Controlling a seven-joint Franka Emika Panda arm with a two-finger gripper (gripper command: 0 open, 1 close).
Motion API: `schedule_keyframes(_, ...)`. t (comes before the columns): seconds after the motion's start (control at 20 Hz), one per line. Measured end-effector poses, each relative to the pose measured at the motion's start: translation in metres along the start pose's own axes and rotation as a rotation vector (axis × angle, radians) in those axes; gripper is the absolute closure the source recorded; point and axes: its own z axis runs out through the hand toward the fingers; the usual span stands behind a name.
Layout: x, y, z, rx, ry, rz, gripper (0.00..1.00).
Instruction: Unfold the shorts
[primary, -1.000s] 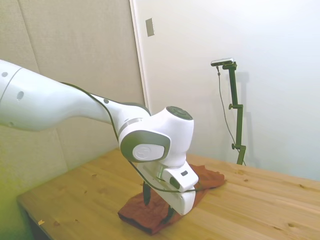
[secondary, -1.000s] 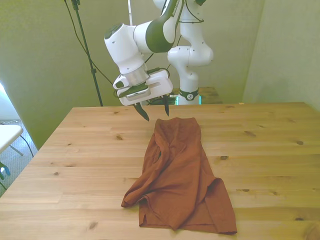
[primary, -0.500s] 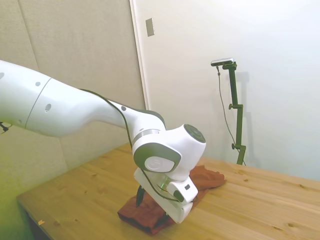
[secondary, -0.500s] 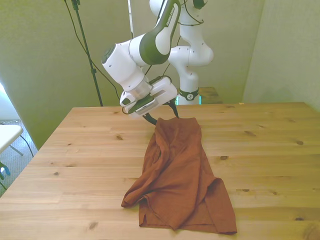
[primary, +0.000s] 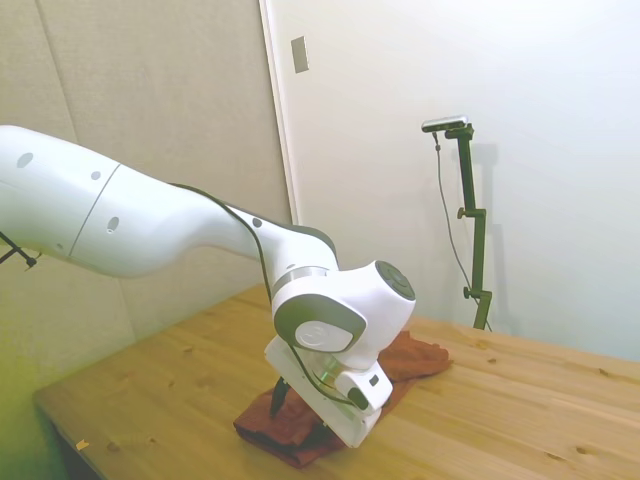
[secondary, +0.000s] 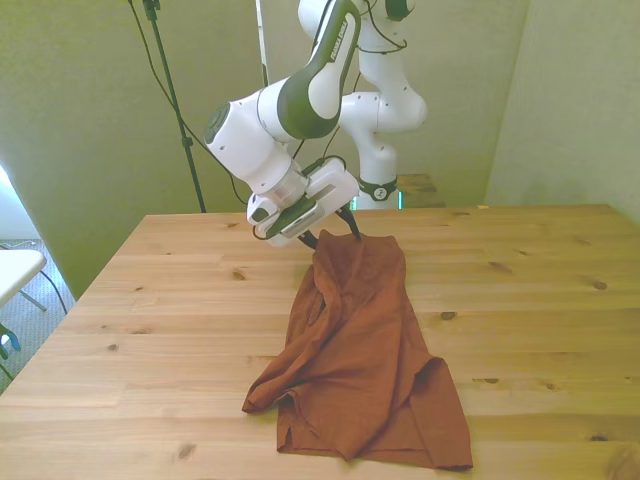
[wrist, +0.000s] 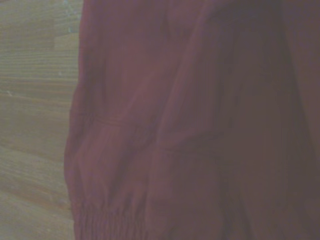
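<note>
Broadly, the pale wooden plank table (secondary: 150, 330) carries the rust-red wrinkled fabric shorts (secondary: 365, 360), which lie folded in a long strip from the far middle toward the near edge, flaring wider toward five o'clock in the front view. The white Franka arm (secondary: 300, 100) bends down over the strip's far end. Its dark two-finger gripper (secondary: 333, 231) sits at the cloth's twelve o'clock edge, fingers spread apart, tips at the fabric. Up close, the wrist view shows creased cloth (wrist: 200, 125) with a gathered hem beside bare wood (wrist: 35, 100).
</note>
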Motion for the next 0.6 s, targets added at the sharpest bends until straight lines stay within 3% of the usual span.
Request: schedule_keyframes(0.6, 0.0001, -0.0003, 0.005, -0.003, -0.01, -0.017, 1.0)
